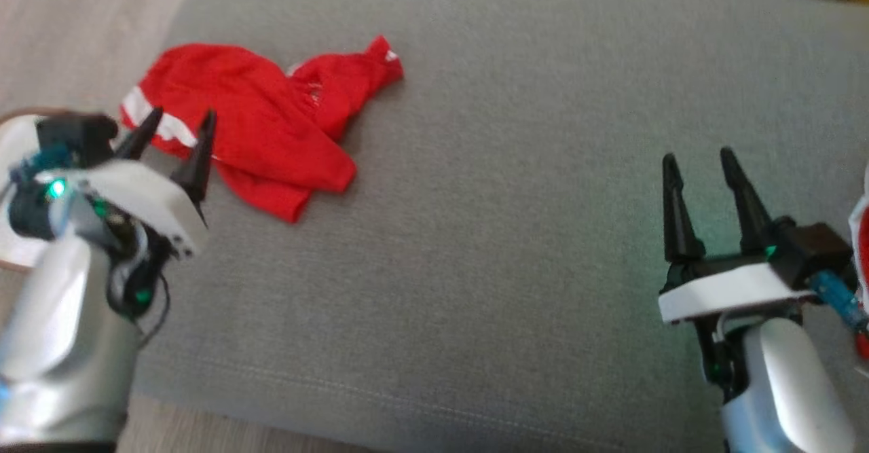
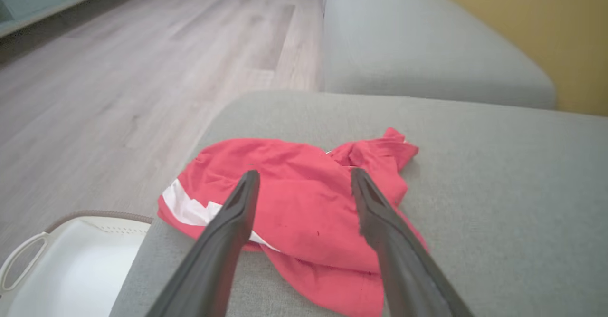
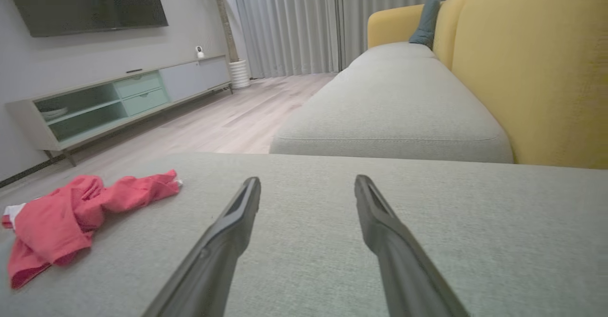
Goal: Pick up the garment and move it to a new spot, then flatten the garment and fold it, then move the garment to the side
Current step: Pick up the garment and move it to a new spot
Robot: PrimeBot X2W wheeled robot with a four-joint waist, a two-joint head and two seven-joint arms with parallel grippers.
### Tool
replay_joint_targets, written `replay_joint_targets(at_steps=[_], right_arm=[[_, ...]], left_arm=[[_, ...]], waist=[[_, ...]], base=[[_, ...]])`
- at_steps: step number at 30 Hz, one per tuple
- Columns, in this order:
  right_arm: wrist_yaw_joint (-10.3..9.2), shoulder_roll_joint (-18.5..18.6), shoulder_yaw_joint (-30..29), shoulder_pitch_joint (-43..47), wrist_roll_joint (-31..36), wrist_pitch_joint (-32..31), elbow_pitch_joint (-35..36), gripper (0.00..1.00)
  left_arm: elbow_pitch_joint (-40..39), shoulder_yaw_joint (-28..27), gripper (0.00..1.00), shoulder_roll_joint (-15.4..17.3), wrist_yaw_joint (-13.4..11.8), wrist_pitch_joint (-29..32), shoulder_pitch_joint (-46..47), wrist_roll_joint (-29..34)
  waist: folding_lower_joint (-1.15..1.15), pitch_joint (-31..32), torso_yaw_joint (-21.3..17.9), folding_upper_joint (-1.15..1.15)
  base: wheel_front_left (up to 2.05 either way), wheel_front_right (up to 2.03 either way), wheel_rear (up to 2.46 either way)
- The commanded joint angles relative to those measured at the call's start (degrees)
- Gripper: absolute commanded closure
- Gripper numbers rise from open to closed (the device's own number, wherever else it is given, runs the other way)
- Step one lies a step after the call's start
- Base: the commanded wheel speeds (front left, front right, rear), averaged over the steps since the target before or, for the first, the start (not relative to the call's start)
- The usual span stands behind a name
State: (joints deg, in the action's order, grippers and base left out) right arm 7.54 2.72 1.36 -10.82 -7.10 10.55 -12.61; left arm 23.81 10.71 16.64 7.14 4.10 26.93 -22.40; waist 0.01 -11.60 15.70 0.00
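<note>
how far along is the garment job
Nothing looks done: the red garment lies crumpled near the left edge of the grey cushion. In hand: the open left claw hovers by it, gripping nothing; the right claw is open over bare cushion. Left: pick up, move, flatten, fold, set aside.

No text, label, brand, number or sign can be read in any of these views. The crumpled red fabric garment (image 1: 258,127) carries a plain white band (image 1: 159,121) and, at one tip, a small white mark (image 1: 391,54) that is too small and blurred to make out as lettering.
</note>
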Motion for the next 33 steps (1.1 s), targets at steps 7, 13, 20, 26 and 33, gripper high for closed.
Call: replay_joint_targets(at_steps=[7,13,20,26,33], right_arm=[[-0.05,0.2,0.4,-3.4,1.7,-1.4,5.4,0.00],[-0.05,0.2,-0.1,-4.0,2.3,-2.0,7.3,0.00],[-0.05,0.2,-0.3,-4.5,2.6,-2.4,8.9,0.00],[-0.05,0.2,-0.6,-4.7,2.8,-2.5,9.9,0.00],[-0.05,0.2,-0.7,-4.4,2.7,-2.2,9.5,0.00]], left_arm=[[5.9,8.4,0.00,9.7,0.3,7.3,12.9,-10.3],[12.0,17.6,0.00,15.6,0.3,12.7,19.0,-17.4],[17.6,25.4,0.00,18.2,0.3,16.8,23.5,-23.9],[21.7,29.6,0.00,19.0,0.3,17.7,25.8,-27.4],[21.1,34.0,1.00,19.1,0.3,16.5,27.1,-32.2]], waist=[[-0.01,-8.0,-6.0,0.00],[-0.01,-10.6,-8.6,0.00],[-0.01,-12.7,-10.3,0.00],[-0.01,-14.0,-10.8,0.00],[-0.01,-13.5,-10.1,0.00]], base=[[0.00,0.00,0.00],[0.00,0.00,0.00],[0.00,0.00,0.00],[0.00,0.00,0.00],[0.00,0.00,0.00]])
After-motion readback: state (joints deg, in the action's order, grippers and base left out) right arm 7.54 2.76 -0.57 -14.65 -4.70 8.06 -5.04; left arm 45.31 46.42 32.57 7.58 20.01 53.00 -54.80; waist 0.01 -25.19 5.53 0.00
